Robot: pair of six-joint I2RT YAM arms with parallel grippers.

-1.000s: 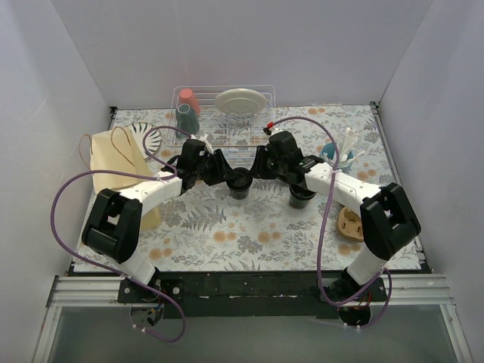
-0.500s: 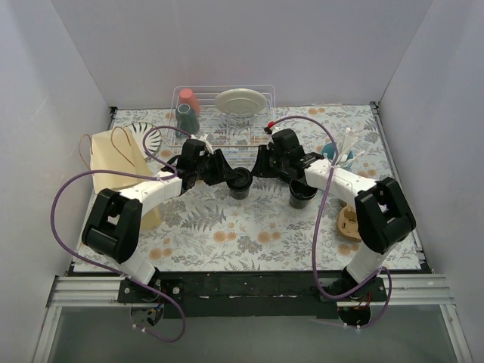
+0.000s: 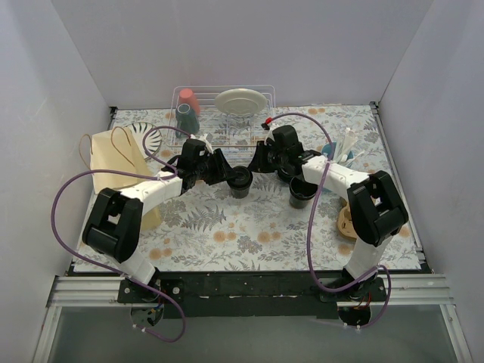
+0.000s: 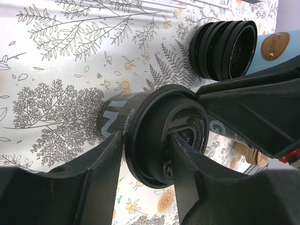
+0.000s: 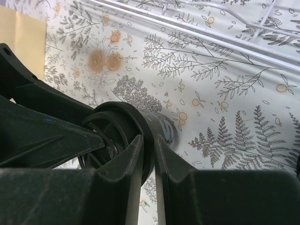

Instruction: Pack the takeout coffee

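Observation:
A black takeout coffee cup [image 3: 240, 183] with a black lid stands at mid-table. My left gripper [image 3: 227, 175] is shut on it from the left. In the left wrist view one finger lies outside the lid [image 4: 157, 117] and the other presses on its top; the cup wall [image 4: 112, 117] shows beyond. My right gripper [image 3: 255, 165] comes from the right, and its narrow jaws pinch the lid's rim [image 5: 123, 117] above the cup body [image 5: 163, 127]. A second black cup [image 3: 301, 195] with a ringed top [image 4: 225, 44] stands apart to the right. The brown paper bag [image 3: 119, 168] stands upright at far left.
A wire dish rack [image 3: 227, 113] at the back holds a teal tumbler [image 3: 187, 119], a red tumbler [image 3: 189, 98] and a plate [image 3: 240, 100]. A light-blue cup of white sticks [image 3: 337, 153] stands behind my right arm. A small wooden piece [image 3: 350, 224] lies near the right edge.
My right gripper has shifted slightly at the lidded cup and its jaws have narrowed onto the lid's rim. The left gripper and cup have stayed put.

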